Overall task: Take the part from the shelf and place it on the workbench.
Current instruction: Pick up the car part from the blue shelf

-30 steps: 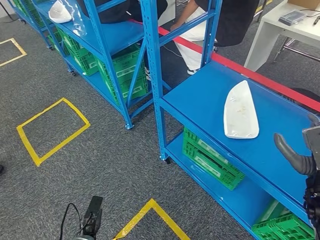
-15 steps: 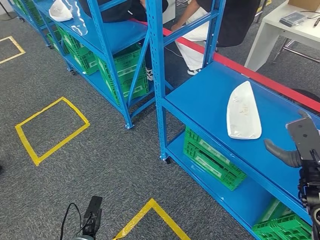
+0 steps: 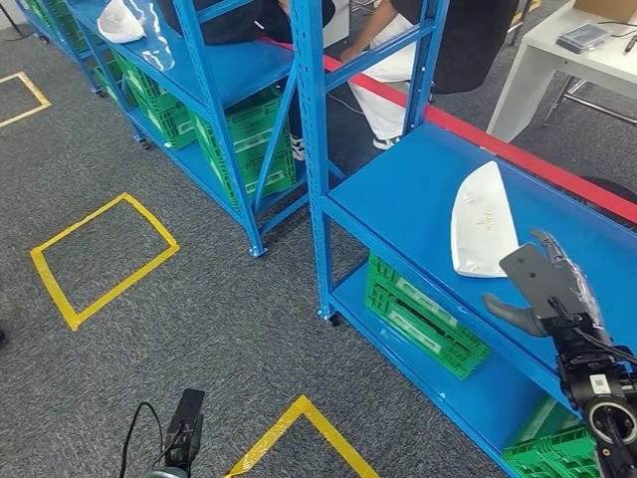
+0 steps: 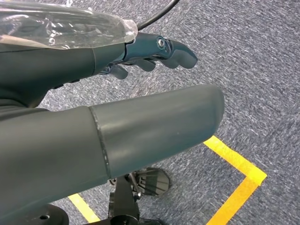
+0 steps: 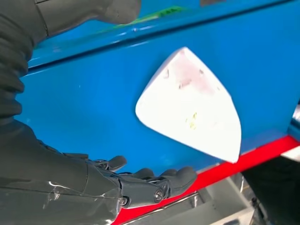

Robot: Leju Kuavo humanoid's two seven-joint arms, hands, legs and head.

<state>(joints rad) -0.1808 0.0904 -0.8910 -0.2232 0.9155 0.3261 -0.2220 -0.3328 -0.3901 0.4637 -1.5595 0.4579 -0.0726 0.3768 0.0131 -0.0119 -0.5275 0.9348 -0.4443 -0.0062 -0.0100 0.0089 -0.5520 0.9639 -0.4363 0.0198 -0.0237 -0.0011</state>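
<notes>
A: What stood around the part?
B: A grey carpet floor (image 3: pixel 225 329) with yellow tape squares (image 3: pixel 106 254), and two blue steel shelves: a near shelf (image 3: pixel 405 199) and a farther shelf (image 3: pixel 225 70). Green crates (image 3: pixel 424 319) sat on the lower levels. A red tape line (image 3: pixel 526 159) ran behind the near shelf, a person's light trousers (image 3: pixel 383 85) showed beyond it, and a white desk (image 3: pixel 570 60) stood at the far right.
A: Anything in the way?
B: The shelf's blue upright post (image 3: pixel 316 149) stood well to the left of the part; nothing lay between the part and the right robot hand (image 3: pixel 544 284).
A: And the part itself?
B: The white part (image 3: pixel 482 221) lay flat on the near shelf's upper level, a smooth rounded wedge, long axis running away from the robot, narrow tip at the far end, faint marks on top.
A: The robot hands?
B: The right robot hand hovered just beside the part's near end, fingers spread, holding nothing. The left robot hand (image 4: pixel 116 93) hung over the carpet, fingers loosely extended, empty.
</notes>
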